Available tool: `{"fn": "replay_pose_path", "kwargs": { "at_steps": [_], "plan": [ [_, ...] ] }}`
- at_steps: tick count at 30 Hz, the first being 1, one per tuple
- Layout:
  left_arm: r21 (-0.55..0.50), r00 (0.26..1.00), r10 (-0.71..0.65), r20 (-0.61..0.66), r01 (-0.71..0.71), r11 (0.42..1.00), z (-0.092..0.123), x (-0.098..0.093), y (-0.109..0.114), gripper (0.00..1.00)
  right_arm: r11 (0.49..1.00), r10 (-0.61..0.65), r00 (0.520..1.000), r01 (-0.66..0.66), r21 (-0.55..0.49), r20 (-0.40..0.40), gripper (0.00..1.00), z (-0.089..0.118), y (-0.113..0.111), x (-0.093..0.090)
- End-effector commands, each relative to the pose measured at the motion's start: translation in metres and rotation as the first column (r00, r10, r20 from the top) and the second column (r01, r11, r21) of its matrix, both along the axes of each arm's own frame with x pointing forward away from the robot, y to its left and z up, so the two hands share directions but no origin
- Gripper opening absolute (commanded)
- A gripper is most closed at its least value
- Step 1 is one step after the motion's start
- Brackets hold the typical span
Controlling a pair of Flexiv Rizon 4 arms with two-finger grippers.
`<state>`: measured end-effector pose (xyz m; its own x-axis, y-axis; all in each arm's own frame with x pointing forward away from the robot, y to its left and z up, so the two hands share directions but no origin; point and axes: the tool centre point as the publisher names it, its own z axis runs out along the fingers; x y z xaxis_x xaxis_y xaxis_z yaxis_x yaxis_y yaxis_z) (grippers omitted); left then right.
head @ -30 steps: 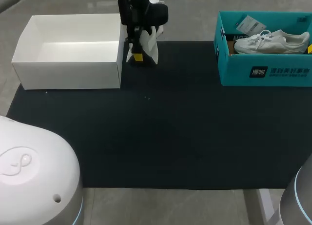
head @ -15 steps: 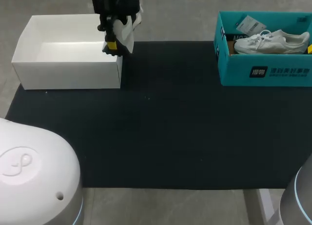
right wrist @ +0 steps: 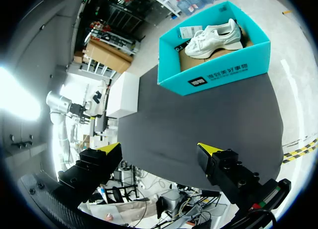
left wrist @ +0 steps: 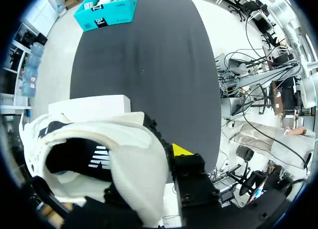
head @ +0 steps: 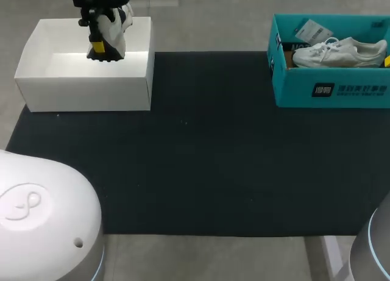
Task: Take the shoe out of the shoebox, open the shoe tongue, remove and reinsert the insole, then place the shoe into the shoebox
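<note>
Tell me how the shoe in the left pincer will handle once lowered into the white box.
The shoe hangs from the left pincer by its soft, creased upper, so it may sag or swing. Carried by one pincer, it is likely light. Released on end in the white box, it will probably tip over.

Your left gripper [head: 102,43] holds a cream shoe [left wrist: 134,154]: soft matt fabric, black lining. Under it the white box [head: 85,92] is smooth matt card. The mat [head: 213,159] is matt black cloth, the teal shoebox [head: 341,89] matt card.
</note>
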<state>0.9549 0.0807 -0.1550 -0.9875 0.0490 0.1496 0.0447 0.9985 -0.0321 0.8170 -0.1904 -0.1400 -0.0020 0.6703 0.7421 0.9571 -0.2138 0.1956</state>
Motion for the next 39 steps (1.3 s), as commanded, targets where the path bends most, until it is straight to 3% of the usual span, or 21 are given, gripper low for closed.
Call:
{"fn": "replay_pose_path", "kwargs": {
  "at_steps": [1, 6, 22, 27, 39],
  "plan": [
    [0.017, 0.999, 0.013, 0.033, -0.013, 1.000, 0.002, 0.001, 0.017, 0.00, 1.000, -0.001, 1.000, 0.001, -0.001, 0.000, 1.00, 0.000, 0.000, 0.000],
    [0.042, 0.995, 0.095, 0.030, -0.096, 0.994, -0.002, 0.004, 0.035, 0.00, 1.000, -0.001, 1.000, 0.001, -0.001, 0.000, 1.00, 0.000, 0.000, 0.000],
    [0.044, 0.998, 0.054, 0.009, -0.054, 0.998, -0.002, 0.000, 0.037, 0.00, 1.000, -0.001, 1.000, 0.001, -0.001, 0.000, 1.00, 0.000, 0.000, 0.000],
    [0.074, 0.998, -0.059, -0.032, 0.061, 0.995, -0.010, 0.004, 0.065, 0.00, 1.000, -0.001, 1.000, 0.001, -0.001, 0.000, 1.00, 0.000, 0.000, 0.000],
    [0.128, 1.000, -0.028, 0.008, 0.027, 0.991, -0.027, 0.051, 0.138, 0.00, 1.000, -0.001, 1.000, 0.001, -0.001, 0.000, 1.00, 0.000, 0.000, 0.000]
  ]
}}
